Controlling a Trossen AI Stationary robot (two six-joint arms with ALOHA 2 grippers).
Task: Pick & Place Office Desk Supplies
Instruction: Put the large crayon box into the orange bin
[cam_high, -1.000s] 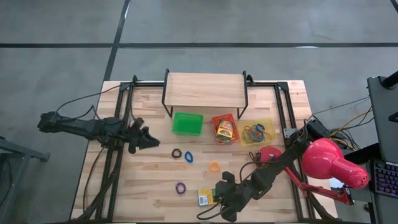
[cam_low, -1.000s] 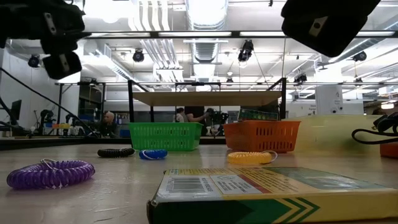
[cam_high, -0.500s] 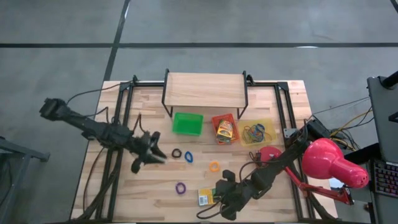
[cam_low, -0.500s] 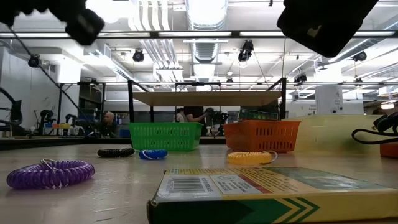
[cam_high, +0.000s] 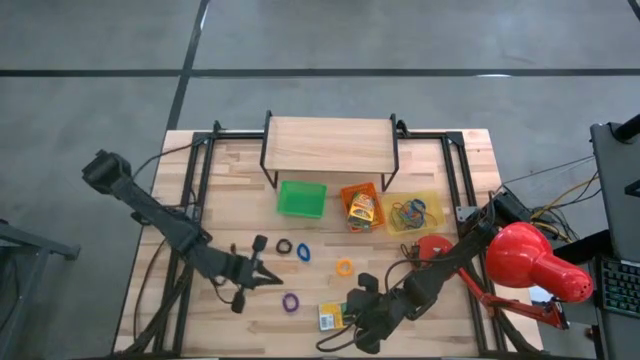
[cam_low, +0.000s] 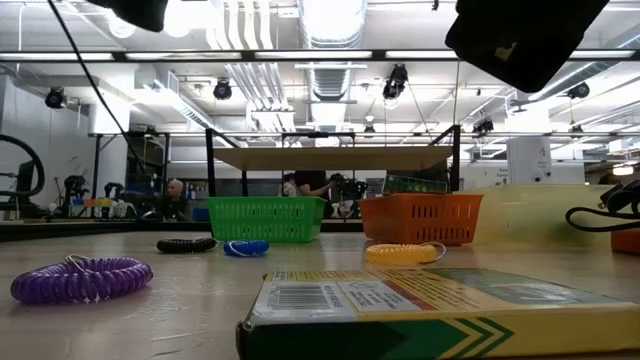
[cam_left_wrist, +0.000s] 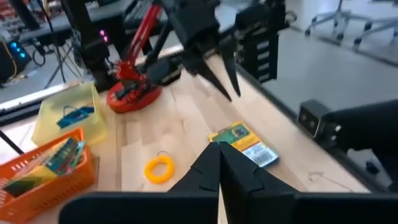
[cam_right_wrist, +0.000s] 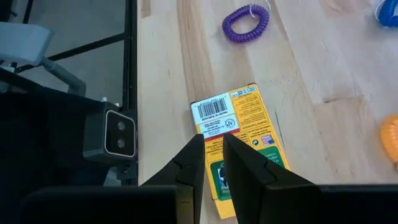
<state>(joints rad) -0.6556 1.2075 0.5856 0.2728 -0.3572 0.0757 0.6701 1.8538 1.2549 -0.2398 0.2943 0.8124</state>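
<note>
Two changes are noted: the left gripper (cam_high: 268, 279) has been swung near-right toward the purple coiled rubber-band loop (cam_high: 290, 301) and pressed together empty, so a re-opening seems needed; the right gripper (cam_right_wrist: 213, 163), narrowly parted, hovers over the yellow printed cardboard box (cam_right_wrist: 239, 140).

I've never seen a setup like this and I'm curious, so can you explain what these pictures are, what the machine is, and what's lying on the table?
It is a robot with two dark arms at a wooden table, each ending in a two-finger gripper. One picture looks straight down, one looks level across the tabletop, and two come from cameras on the wrists.

The left gripper is shut and holds nothing, hovering near a purple coil band. The right gripper hangs over a yellow printed box, holding nothing.

Black, blue and orange bands also lie loose. At the back stand a green tray, an orange tray and a yellow tray. A red lamp sits at the right.
</note>
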